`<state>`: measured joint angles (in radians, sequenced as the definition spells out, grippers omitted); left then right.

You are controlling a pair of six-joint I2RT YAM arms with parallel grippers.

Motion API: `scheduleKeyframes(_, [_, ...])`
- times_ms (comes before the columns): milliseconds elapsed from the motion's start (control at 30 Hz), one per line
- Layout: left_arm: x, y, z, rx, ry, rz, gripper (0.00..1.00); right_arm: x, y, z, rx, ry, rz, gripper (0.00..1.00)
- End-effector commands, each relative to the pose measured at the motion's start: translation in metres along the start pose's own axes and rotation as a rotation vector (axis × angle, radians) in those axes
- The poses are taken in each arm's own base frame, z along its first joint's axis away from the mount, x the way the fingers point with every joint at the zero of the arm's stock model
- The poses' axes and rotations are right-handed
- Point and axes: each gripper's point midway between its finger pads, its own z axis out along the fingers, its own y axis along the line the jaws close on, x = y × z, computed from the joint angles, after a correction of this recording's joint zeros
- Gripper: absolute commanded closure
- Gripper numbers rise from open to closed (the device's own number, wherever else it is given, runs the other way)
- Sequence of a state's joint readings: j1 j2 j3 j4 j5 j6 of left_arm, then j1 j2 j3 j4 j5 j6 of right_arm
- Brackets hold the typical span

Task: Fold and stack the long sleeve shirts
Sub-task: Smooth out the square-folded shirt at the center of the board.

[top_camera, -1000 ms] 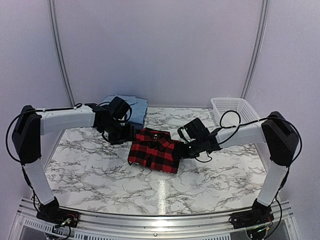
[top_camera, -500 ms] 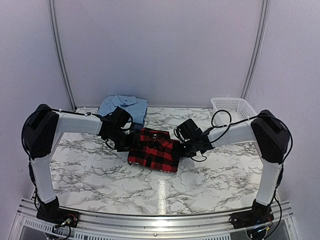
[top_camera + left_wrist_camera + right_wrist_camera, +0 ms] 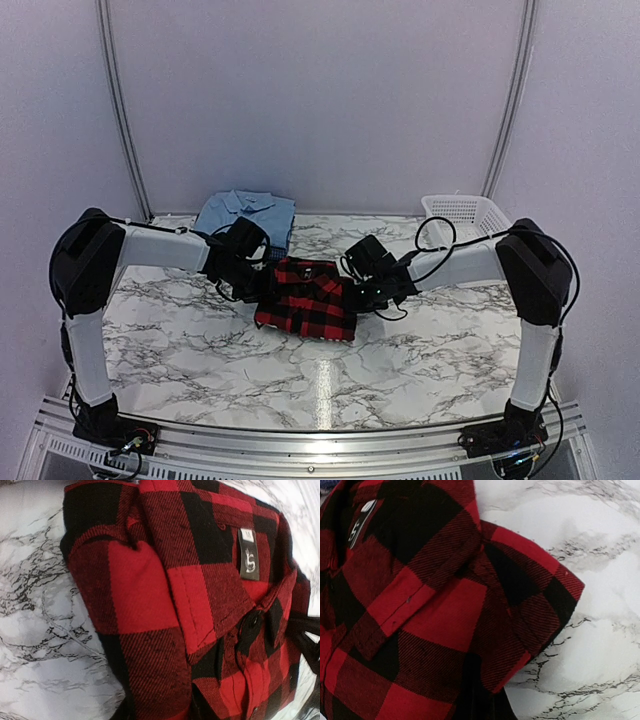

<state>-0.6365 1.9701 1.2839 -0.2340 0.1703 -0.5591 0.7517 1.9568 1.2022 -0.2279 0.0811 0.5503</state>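
A folded red-and-black plaid shirt [image 3: 305, 300] lies mid-table, collar toward the back. My left gripper [image 3: 262, 290] is at the shirt's left edge. In the left wrist view the plaid cloth [image 3: 150, 595] fills the frame and covers the jaws, which are closing on that edge. My right gripper [image 3: 362, 295] is at the right edge, where a dark finger [image 3: 480, 680] presses on the folded sleeve [image 3: 520, 600]. It is shut on the cloth. A light blue collared shirt [image 3: 245, 212] lies folded at the back left, with a darker blue edge [image 3: 283, 252] showing under it.
A white mesh basket [image 3: 462, 215] stands at the back right corner. The marble tabletop [image 3: 320, 370] shows bare in front of the plaid shirt. Grey walls close in the back and sides.
Both arms moved inward to the plaid shirt's two side edges. The right gripper went from open to closed on the cloth, and the left is still closing. The shirt has barely shifted.
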Motion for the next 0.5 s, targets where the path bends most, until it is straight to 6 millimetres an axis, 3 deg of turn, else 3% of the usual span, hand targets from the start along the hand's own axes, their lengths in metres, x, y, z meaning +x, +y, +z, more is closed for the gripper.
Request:
scheduleKeyframes(0, [-0.009, -0.011, 0.002, 0.006, -0.027, 0.013, 0.78, -0.004, 0.021, -0.009, -0.003, 0.016, -0.052, 1.00])
scheduleKeyframes(100, [-0.013, -0.013, -0.009, 0.000, -0.056, 0.016, 0.92, -0.013, 0.037, -0.019, -0.032, 0.004, -0.075, 1.00])
scheduleKeyframes(167, [-0.018, -0.014, -0.024, -0.013, -0.082, 0.022, 0.95, -0.020, 0.048, -0.027, -0.052, -0.004, -0.092, 1.00])
scheduleKeyframes(367, [-0.025, -0.030, -0.098, -0.056, -0.157, 0.079, 0.96, -0.033, 0.068, -0.055, -0.097, -0.019, -0.138, 1.00])
scheduleKeyframes(467, [-0.014, -0.041, -0.108, -0.071, -0.138, 0.088, 0.89, -0.027, 0.060, -0.061, -0.096, -0.006, -0.156, 1.00])
